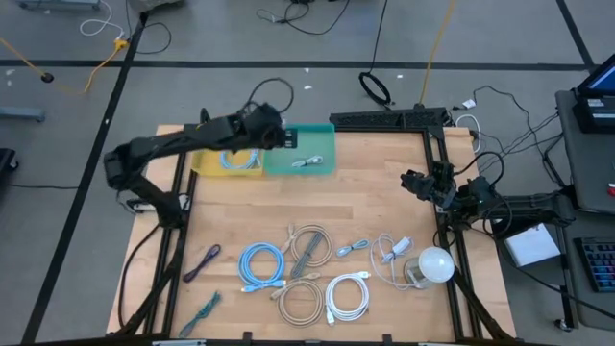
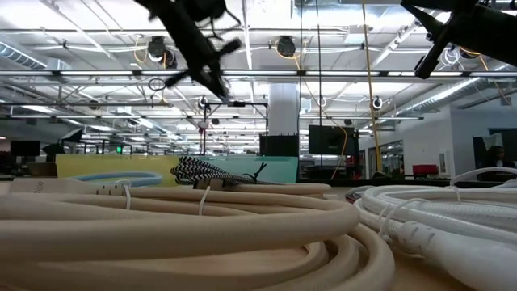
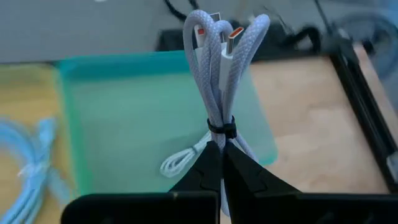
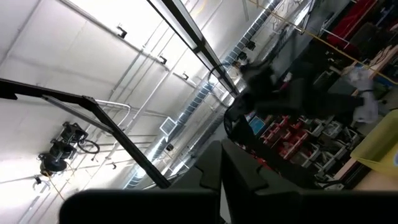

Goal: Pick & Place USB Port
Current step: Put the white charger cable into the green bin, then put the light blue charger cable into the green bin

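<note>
My left gripper [image 3: 222,148] is shut on a pale lilac braided USB cable bundle [image 3: 221,74] bound by a black tie. In the high view this gripper [image 1: 290,137] hangs over the green tray [image 1: 322,159] at the table's far side. A small white cable [image 3: 180,163] lies on the tray's floor below it. The bundle's plugs, orange inside [image 3: 234,34], stick out past the fingers. My right gripper [image 1: 411,180] waits shut at the table's right edge, pointing upward at the ceiling [image 4: 222,155]. My left gripper pinches the bundle between its two fingers at its bound middle, right at the black tie [image 3: 222,130]. The fingers slant down from the table's left. The bundle runs on along the fingers' line, lifted clear above the green tray.
A yellow tray [image 1: 207,163] holding a light blue cable [image 1: 235,160] stands left of the green one. Near the front lie several coiled cables: blue [image 1: 261,261], braided [image 1: 309,245], white [image 1: 348,293], beige [image 1: 300,300]. A white round object [image 1: 432,264] sits at the right.
</note>
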### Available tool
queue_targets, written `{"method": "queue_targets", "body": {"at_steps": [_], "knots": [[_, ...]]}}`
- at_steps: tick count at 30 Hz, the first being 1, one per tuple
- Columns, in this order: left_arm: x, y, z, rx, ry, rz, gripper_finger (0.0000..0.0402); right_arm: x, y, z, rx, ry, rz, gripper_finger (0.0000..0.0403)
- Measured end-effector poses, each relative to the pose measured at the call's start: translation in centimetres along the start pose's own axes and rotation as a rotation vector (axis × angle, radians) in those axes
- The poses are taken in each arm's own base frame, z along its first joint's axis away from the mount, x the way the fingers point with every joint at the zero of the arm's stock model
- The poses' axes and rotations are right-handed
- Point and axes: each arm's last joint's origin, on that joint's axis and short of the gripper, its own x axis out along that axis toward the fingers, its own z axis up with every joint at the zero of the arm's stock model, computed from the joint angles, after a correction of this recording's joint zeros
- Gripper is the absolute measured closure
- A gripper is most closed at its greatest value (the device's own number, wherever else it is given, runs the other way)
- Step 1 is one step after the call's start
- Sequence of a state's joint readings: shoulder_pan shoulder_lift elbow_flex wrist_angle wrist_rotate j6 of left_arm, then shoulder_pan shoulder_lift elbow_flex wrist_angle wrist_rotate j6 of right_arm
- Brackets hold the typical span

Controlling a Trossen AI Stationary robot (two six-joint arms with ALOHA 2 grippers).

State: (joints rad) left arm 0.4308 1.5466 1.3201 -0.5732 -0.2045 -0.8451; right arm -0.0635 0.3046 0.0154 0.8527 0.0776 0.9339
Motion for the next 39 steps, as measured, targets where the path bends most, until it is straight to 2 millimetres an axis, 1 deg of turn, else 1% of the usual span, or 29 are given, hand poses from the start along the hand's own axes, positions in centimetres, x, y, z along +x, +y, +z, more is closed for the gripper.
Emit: {"method": "queue_targets", "body": {"at_steps": [2, 4, 6, 8, 13, 17, 19, 21, 23, 27, 29, 32, 35, 39], "knots": [[2.1, 0.8, 0.2, 0.073, 0.083, -0.009, 0.0401, 0.0, 0.0, 0.0, -0.004, 0.0, -0.001, 0.0403], [4.2, 1.3, -0.2, 0.155, 0.177, -0.008, 0.0401, 0.0, 0.0, 0.0, -0.007, 0.003, -0.003, 0.0403], [6.1, 1.4, -0.7, 0.226, 0.248, -0.001, 0.0401, 0.0, -0.1, 0.0, -0.007, 0.004, -0.006, 0.0403], [7.2, 1.0, -0.8, 0.283, 0.284, 0.021, 0.0401, 0.0, -0.1, -0.1, -0.007, 0.009, -0.012, 0.0403], [8.9, -0.3, 0.7, 0.46, 0.283, 0.132, 0.0401, 0.0, -0.2, -0.1, -0.002, 0.015, -0.019, 0.0403], [9.3, -1.4, 1.9, 0.596, 0.306, 0.214, 0.0401, 0.0, -0.2, -0.2, 0.001, 0.016, -0.021, 0.0403], [9.8, -1.6, 2.0, 0.685, 0.349, 0.254, 0.0401, 0.0, -0.2, -0.2, 0.0, 0.016, -0.022, 0.0403], [10.3, -1.9, 1.6, 0.778, 0.4, 0.292, 0.0401, 0.0, -0.2, -0.2, -0.004, 0.017, -0.021, 0.0403], [10.6, -2.3, 1.2, 0.872, 0.446, 0.289, 0.0402, 0.0, -0.2, -0.2, -0.005, 0.017, -0.021, 0.0403], [10.7, -2.9, 0.0, 1.039, 0.503, 0.291, 0.0397, 0.0, -0.2, -0.2, -0.011, 0.019, -0.019, 0.0403], [10.6, -3.2, -0.3, 1.102, 0.49, 0.32, 0.0386, 0.0, -0.2, -0.2, -0.013, 0.018, -0.018, 0.0403], [10.3, -3.7, -0.6, 1.192, 0.434, 0.425, 0.0364, 0.0, -0.2, -0.2, -0.018, 0.02, -0.016, 0.0403], [10.0, -3.9, -0.6, 1.201, 0.396, 0.501, 0.0336, 0.0, -0.1, -0.3, -0.056, 0.055, 0.012, 0.0397], [9.4, -4.2, -0.3, 1.059, 0.39, 0.478, 0.0297, 0.0, -0.1, -0.4, -0.088, 0.084, 0.022, 0.0378]]}}
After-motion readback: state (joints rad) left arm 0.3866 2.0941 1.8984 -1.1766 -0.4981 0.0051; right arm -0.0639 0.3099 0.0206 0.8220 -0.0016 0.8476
